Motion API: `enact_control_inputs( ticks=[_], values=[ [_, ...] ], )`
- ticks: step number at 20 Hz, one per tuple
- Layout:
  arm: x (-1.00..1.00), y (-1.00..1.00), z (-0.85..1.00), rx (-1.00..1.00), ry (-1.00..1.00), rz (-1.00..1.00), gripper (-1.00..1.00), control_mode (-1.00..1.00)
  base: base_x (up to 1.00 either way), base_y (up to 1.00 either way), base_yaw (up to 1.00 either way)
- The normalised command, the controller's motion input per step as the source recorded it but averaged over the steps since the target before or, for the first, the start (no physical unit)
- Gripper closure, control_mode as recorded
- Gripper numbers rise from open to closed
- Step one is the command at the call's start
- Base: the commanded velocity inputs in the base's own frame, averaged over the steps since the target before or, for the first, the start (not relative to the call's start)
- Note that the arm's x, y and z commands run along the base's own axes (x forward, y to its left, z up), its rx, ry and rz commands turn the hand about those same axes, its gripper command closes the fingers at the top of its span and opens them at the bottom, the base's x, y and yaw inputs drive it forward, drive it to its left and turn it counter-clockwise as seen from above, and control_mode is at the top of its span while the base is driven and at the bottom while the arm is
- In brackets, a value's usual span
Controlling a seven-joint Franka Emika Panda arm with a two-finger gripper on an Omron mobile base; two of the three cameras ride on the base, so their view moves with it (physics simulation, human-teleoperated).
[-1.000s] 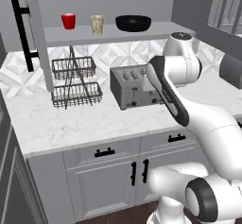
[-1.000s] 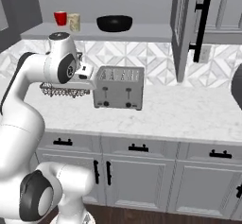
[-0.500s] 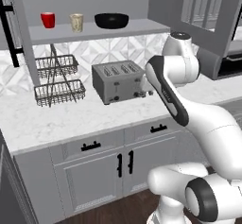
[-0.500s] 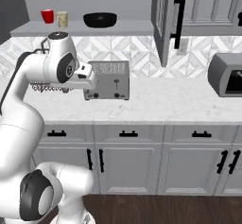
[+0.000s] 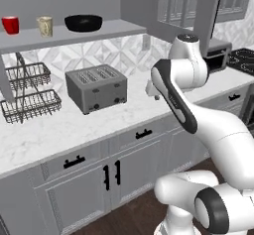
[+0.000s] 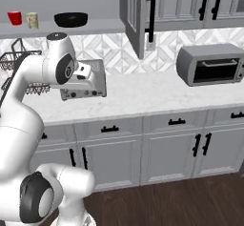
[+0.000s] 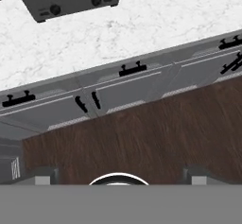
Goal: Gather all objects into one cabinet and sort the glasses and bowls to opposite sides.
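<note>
Left base view: the red cup [image 5: 10, 25], the beige cup [image 5: 44, 26] and the black bowl [image 5: 83, 23] stand in a row on the open shelf [image 5: 114, 29], cups at one end, bowl toward the other, all apart from each other. Below sit a wire rack [image 5: 29, 92] and a toaster [image 5: 95, 87] on the counter [image 5: 59, 130]. The arm is folded up in front, away from the shelf. My reading is that the base is travelling along the counter, so this is a transit step with no grasp in hand. Against the earlier frames the whole picture has slid: shelf and toaster lie further left, which is the camera moving, not the things.

Right base view: the same three pieces line the shelf at upper left. To their right hangs a wall cabinet [image 6: 136, 15] with a long black handle [image 6: 152, 12], and a toaster oven [image 6: 209, 64] now shows in full on the counter. The next move likely calls for stopping square to that cabinet and reaching for its handle or for whatever it holds.

Hand view: the tool [image 7: 118, 176] points down at the base-cabinet fronts and dark floor, its fingertips [image 7: 43, 176] set wide apart with nothing between them.
</note>
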Motion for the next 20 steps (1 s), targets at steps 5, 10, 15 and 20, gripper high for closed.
enact_control_inputs(
  ticks=[5,10,15,20],
  values=[
    [0.00,0.00,0.00,0.00,0.00,0.00,-1.00,1.00,-0.16,-0.03,-0.35],
    [0.00,0.00,0.00,0.00,0.00,0.00,-1.00,1.00,-0.24,-0.14,-0.37],
    [0.00,0.00,0.00,0.00,0.00,0.00,-1.00,1.00,-0.25,-0.15,-0.36],
    [0.00,0.00,0.00,0.00,0.00,0.00,-1.00,1.00,-0.36,-0.18,-0.35]
  ],
)
